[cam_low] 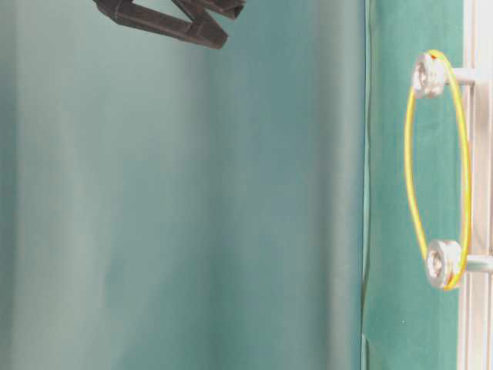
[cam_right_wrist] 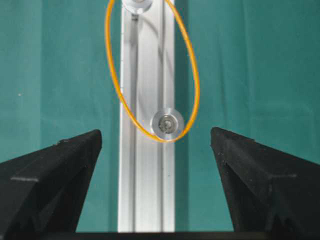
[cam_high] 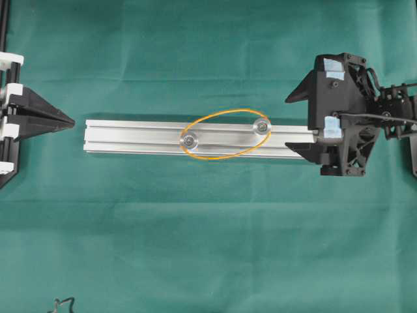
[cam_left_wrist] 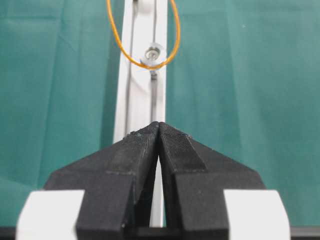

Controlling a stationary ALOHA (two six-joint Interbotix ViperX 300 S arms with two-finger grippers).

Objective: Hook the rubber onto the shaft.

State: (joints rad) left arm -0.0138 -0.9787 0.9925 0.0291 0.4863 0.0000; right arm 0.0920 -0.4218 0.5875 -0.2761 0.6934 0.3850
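The orange rubber (cam_high: 215, 158) is looped around two round-headed shafts, one (cam_high: 189, 139) and the other (cam_high: 262, 126), which stand on the aluminium rail (cam_high: 130, 135). My left gripper (cam_high: 73, 120) is shut and empty, just off the rail's left end. In the left wrist view its tips (cam_left_wrist: 159, 124) meet over the rail, short of the near shaft (cam_left_wrist: 153, 52) and the rubber (cam_left_wrist: 178, 35). My right gripper (cam_high: 288, 124) is open, straddling the rail's right end. In the right wrist view it (cam_right_wrist: 156, 132) is empty, with the shaft (cam_right_wrist: 167, 122) and rubber (cam_right_wrist: 198, 85) just ahead.
A green cloth (cam_high: 208, 248) covers the table. A black and white frame (cam_high: 5, 163) stands at the left edge. A dark cable end (cam_high: 62, 305) shows at the bottom left. In the table-level view the rubber (cam_low: 410, 154) hangs loosely around both shaft heads.
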